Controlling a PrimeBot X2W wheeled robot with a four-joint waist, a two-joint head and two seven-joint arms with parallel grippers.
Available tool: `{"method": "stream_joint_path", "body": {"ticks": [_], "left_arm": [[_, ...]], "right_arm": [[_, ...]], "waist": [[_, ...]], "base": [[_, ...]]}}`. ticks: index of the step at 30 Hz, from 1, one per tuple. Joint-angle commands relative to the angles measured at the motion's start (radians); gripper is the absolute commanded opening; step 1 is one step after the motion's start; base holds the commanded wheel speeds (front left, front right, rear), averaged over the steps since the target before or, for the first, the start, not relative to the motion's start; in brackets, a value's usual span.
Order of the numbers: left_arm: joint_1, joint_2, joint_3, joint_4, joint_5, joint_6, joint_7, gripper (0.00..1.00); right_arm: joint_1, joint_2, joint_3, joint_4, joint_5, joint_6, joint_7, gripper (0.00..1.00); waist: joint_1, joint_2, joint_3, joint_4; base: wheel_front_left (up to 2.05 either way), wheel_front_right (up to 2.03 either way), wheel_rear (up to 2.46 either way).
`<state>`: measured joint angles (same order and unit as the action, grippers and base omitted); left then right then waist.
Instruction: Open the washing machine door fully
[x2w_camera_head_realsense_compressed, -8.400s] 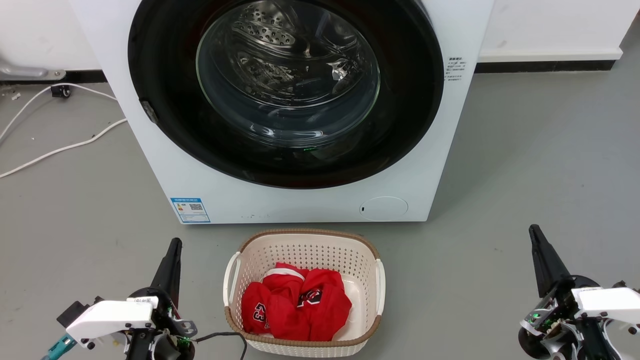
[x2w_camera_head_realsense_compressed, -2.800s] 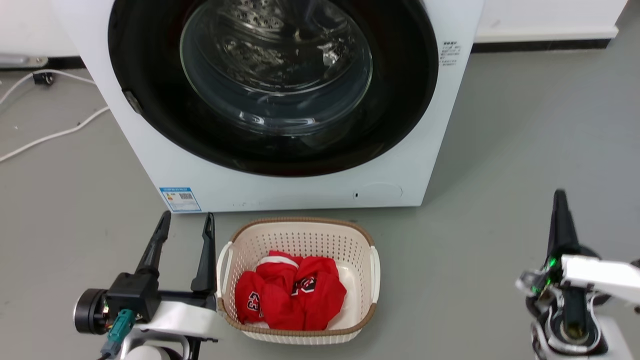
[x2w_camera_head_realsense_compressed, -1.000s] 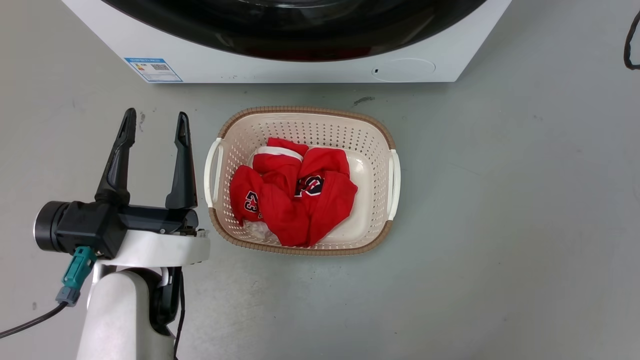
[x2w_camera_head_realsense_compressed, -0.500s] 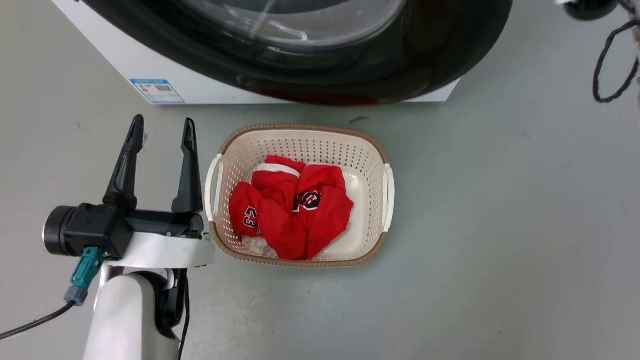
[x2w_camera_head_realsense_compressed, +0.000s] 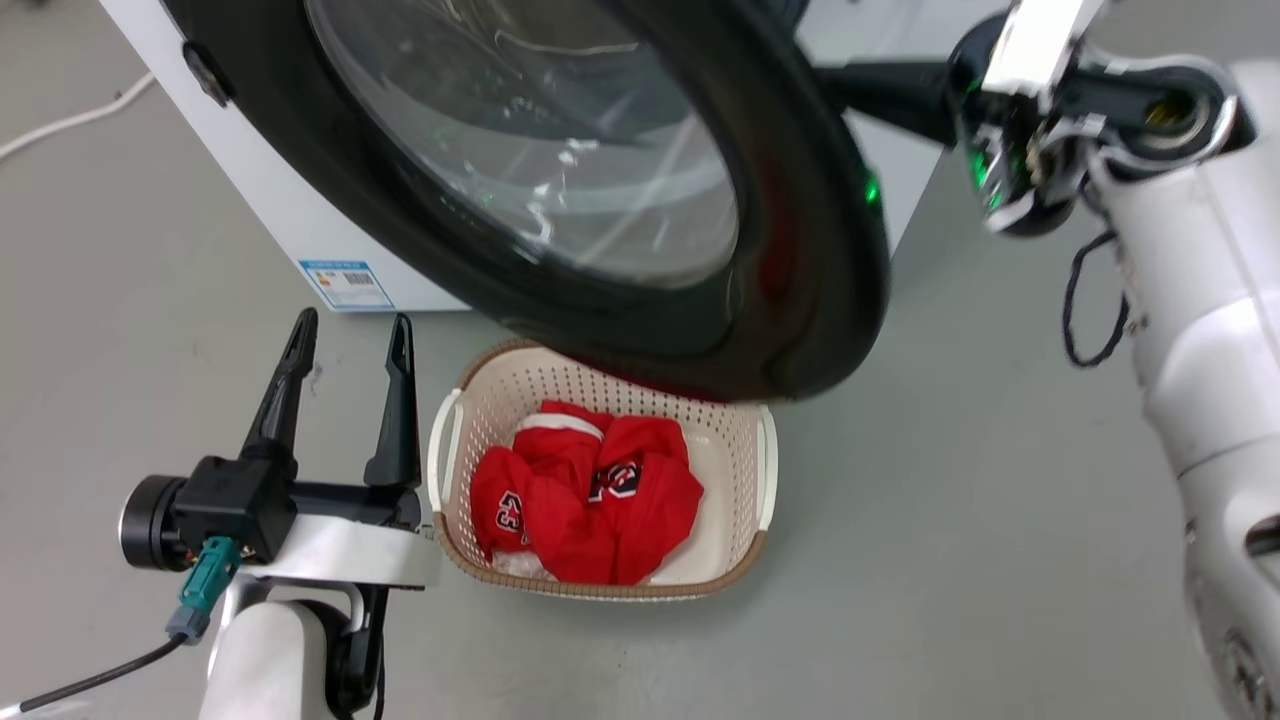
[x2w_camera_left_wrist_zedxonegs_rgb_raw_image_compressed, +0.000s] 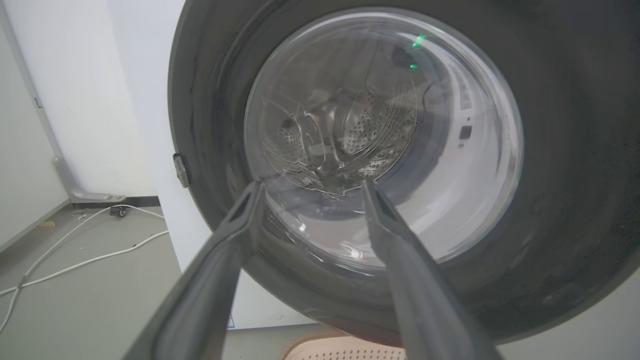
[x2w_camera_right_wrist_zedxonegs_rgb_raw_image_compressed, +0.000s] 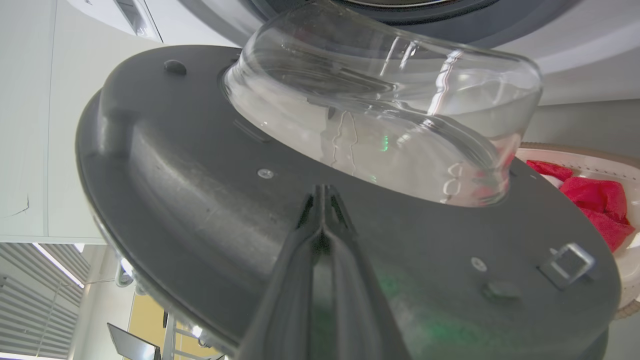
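Cream perforated laundry basket (x2w_camera_head_realsense_compressed: 600, 592) with a brown rim sits on the floor just right of the left gripper (x2w_camera_head_realsense_compressed: 352, 320), close beside its right finger. Inside it is a crumpled red garment (x2w_camera_head_realsense_compressed: 590, 500) with white trim and dark digits that look like 43. The basket's far rim lies under the door's lower edge. The right wrist view catches the basket rim (x2w_camera_right_wrist_zedxonegs_rgb_raw_image_compressed: 575, 155) and the red cloth (x2w_camera_right_wrist_zedxonegs_rgb_raw_image_compressed: 595, 200) right of the right gripper (x2w_camera_right_wrist_zedxonegs_rgb_raw_image_compressed: 322, 189).

A blue sticker (x2w_camera_head_realsense_compressed: 345, 285) is low on the washing machine (x2w_camera_head_realsense_compressed: 250, 190), just ahead of the left fingertips. It carries a code block; the print is too small to read.

The washing machine door (x2w_camera_head_realsense_compressed: 800, 250) stands partly open, its free edge out from the machine front. Ahead of the left gripper (x2w_camera_left_wrist_zedxonegs_rgb_raw_image_compressed: 312, 184), the door (x2w_camera_left_wrist_zedxonegs_rgb_raw_image_compressed: 575, 150) shows its glass, with the perforated drum (x2w_camera_left_wrist_zedxonegs_rgb_raw_image_compressed: 360, 120) visible through it.

Left gripper: released, fingers spread, holding nothing, well above the floor. Right gripper: clenched, fingers pressed together with nothing between them. It reaches behind the door's free edge, tips at the door's grey inner face (x2w_camera_right_wrist_zedxonegs_rgb_raw_image_compressed: 200, 200), just below the glass bowl (x2w_camera_right_wrist_zedxonegs_rgb_raw_image_compressed: 390, 115); contact unclear. A metal latch loop (x2w_camera_right_wrist_zedxonegs_rgb_raw_image_compressed: 565, 257) is on that face, right of the fingers.
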<state>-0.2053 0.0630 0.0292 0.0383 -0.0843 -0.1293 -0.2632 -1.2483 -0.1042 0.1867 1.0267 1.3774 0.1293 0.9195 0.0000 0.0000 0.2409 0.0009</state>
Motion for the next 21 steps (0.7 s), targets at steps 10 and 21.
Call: {"method": "stream_joint_path", "body": {"ticks": [10, 21], "left_arm": [[0.077, -0.003, -0.004, 0.022, 0.002, -0.002, -0.002, 1.0], [0.126, -0.01, -0.015, 0.035, -0.007, 0.007, -0.002, 1.0]], "right_arm": [[0.237, 0.05, 0.039, -0.176, 0.071, 0.003, 0.112, 0.0], [0.423, 0.057, 0.202, -0.375, 0.222, 0.003, 0.105, 0.0]], "waist": [[0.0, 0.0, -0.121, 0.031], [0.0, 0.0, -0.178, 0.071]], "base": [[0.0, 0.0, 0.0], [0.0, 0.0, 0.0]]}}
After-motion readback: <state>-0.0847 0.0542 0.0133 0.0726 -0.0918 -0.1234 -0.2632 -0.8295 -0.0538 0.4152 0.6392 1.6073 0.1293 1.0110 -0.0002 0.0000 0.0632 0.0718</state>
